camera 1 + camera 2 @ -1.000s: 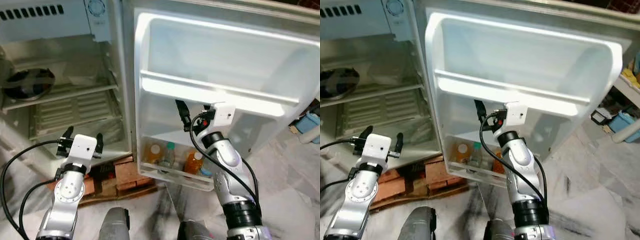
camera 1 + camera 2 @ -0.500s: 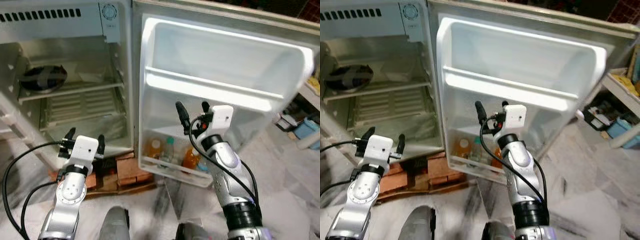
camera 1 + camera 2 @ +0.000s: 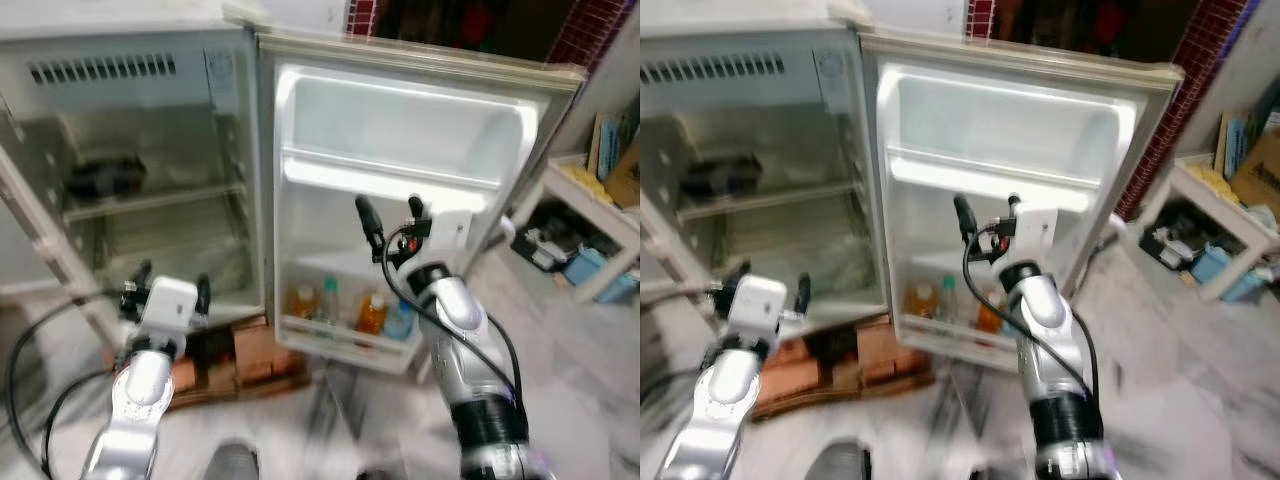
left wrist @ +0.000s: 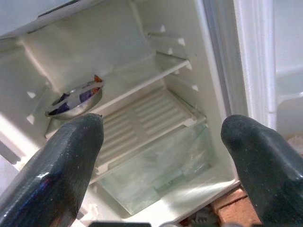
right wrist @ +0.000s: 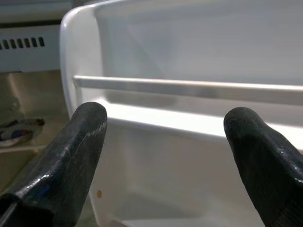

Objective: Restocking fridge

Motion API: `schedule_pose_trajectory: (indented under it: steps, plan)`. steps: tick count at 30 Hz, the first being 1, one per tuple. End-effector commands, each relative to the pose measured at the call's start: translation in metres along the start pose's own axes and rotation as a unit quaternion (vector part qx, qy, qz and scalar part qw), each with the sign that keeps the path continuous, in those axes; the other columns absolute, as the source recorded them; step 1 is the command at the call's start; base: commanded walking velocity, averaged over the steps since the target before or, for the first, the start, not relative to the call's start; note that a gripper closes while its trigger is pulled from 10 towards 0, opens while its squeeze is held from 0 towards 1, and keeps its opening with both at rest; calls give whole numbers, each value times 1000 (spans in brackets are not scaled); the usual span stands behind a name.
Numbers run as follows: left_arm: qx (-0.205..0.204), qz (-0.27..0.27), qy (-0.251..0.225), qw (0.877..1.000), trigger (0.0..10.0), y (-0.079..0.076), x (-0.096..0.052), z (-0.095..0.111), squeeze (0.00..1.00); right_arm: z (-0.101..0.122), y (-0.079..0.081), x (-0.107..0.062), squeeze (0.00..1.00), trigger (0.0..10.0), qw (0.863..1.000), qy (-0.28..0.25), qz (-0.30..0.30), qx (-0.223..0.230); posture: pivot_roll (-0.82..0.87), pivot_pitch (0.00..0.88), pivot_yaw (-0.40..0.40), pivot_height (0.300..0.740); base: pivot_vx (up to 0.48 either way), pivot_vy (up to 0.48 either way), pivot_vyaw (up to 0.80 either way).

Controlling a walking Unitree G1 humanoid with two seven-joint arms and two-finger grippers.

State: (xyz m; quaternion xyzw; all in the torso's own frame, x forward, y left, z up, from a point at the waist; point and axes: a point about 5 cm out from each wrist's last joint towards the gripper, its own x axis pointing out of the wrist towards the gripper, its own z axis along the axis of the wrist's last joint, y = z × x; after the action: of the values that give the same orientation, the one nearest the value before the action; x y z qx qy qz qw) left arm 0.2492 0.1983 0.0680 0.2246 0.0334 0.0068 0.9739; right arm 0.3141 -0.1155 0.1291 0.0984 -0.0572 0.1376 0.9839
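The small fridge [image 3: 150,120] stands open, its door [image 3: 400,130] swung to the right. The door's bottom shelf holds several bottles: an orange one [image 3: 303,300], a clear one with a green cap [image 3: 329,299], another orange one [image 3: 372,312] and a blue one [image 3: 400,320]. My right gripper [image 3: 388,207] is raised in front of the door's middle rail [image 5: 189,87], open and holding nothing. Low on the left, my left gripper [image 3: 170,282] is open and empty, facing the fridge's lower compartment. A metal bowl with purple packets sits on the upper inside shelf.
A clear crisper drawer [image 4: 156,165] fills the bottom of the fridge. The fridge rests on bricks and boards [image 3: 255,355]. A white shelf unit with boxes and clutter [image 3: 590,215] stands to the right, against a plain grey wall [image 3: 1200,60]. The floor is marbled grey.
The camera has pulled back and tilted up, so the fridge looks smaller and the right-hand shelf unit has come into view. Both grippers have risen a little and stay open.
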Motion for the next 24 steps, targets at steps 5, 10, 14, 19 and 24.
schedule_pose_trajectory:
  steps: [5,10,14,19,24]
  plan:
    - [-4,-19,-23,1000,10000,-6,10,10,0,6,-1,8,0,10000,1000,-16,-4,-11,73,0,-72,740,0,-310,0]
    - [-5,-21,-22,1000,10000,-8,10,9,0,6,0,8,0,10000,1000,-18,-4,-13,62,0,-77,740,0,-480,0]
    - [-10,-18,-21,1000,10000,-9,12,8,0,4,5,9,0,10000,999,-10,23,-23,55,0,-85,740,0,-480,0]
    - [-12,-18,-19,1000,10000,-12,9,7,0,-6,10,7,0,10000,998,17,54,0,65,0,-86,740,0,-480,0]
    - [-10,-22,-15,1000,10000,-13,4,5,0,-16,36,1,0,10000,981,56,185,20,67,0,-85,740,0,-480,0]
